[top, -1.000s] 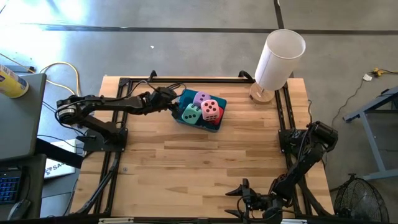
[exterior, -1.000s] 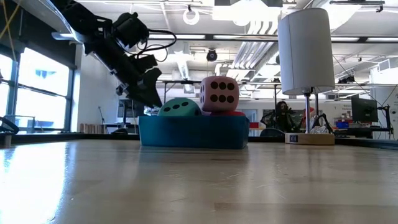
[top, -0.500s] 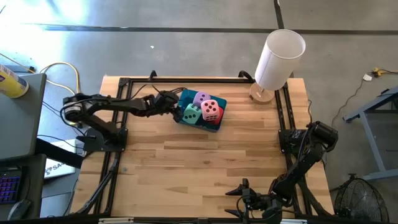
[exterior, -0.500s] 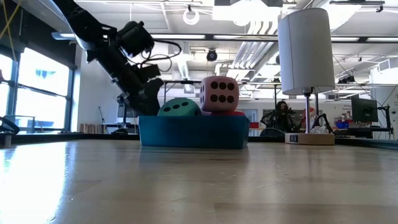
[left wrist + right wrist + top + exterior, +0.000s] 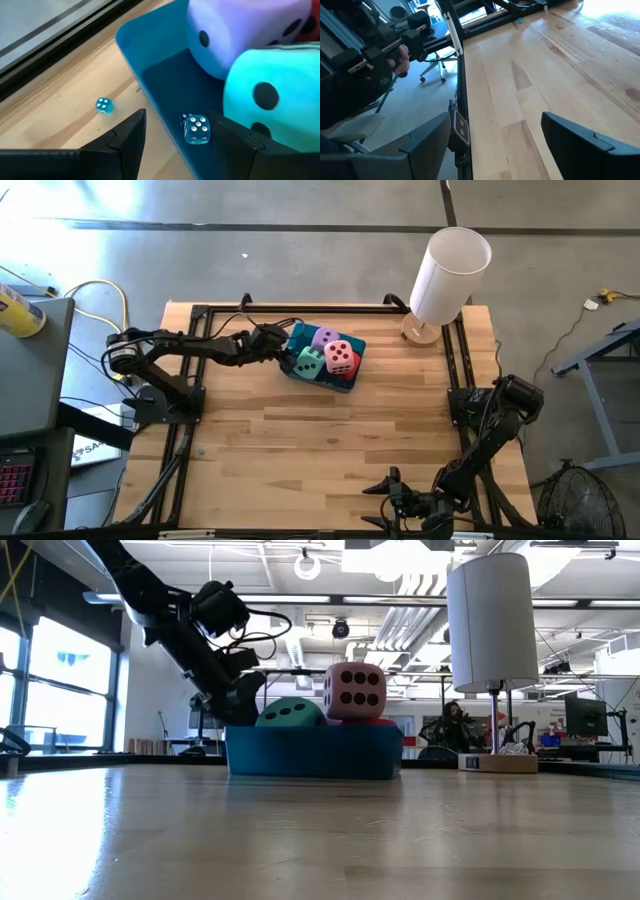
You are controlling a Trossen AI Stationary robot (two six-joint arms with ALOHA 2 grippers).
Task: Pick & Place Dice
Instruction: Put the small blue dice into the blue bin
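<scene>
Your tabletop [image 5: 330, 440] is a pale wood slab inside a black frame. On its far right corner stands a white cylindrical lamp [image 5: 448, 275] on a round wooden base.

Your left arm [image 5: 180, 350] reaches across the far left part of the tabletop toward the teal tray [image 5: 345, 383]. Your right arm [image 5: 490, 430] is folded at the near right edge, well apart from the tray, and the right end effector [image 5: 400, 498] hangs over the near edge with its fingers spread and nothing between them.

The tray sits at the far middle of the tabletop and holds all four soft dice. The lilac die [image 5: 325, 338] is at the far side. The mint green die [image 5: 309, 362] lies toward the left arm. The pink die [image 5: 339, 354] sits highest, and the red die [image 5: 347, 367] shows just beside and beneath it. In the low view the pink die [image 5: 352, 691] rises above the tray wall, with the mint green one [image 5: 291, 713] beside it.

Your left end effector [image 5: 274, 343] is at the tray's left end, fingers parted. In the left wrist view the tray wall runs between them, and you cannot tell whether they touch it. A small clear blue die [image 5: 197, 129] sits by that wall between the fingers. Another small blue die [image 5: 103, 105] lies on the wood outside the tray.
</scene>
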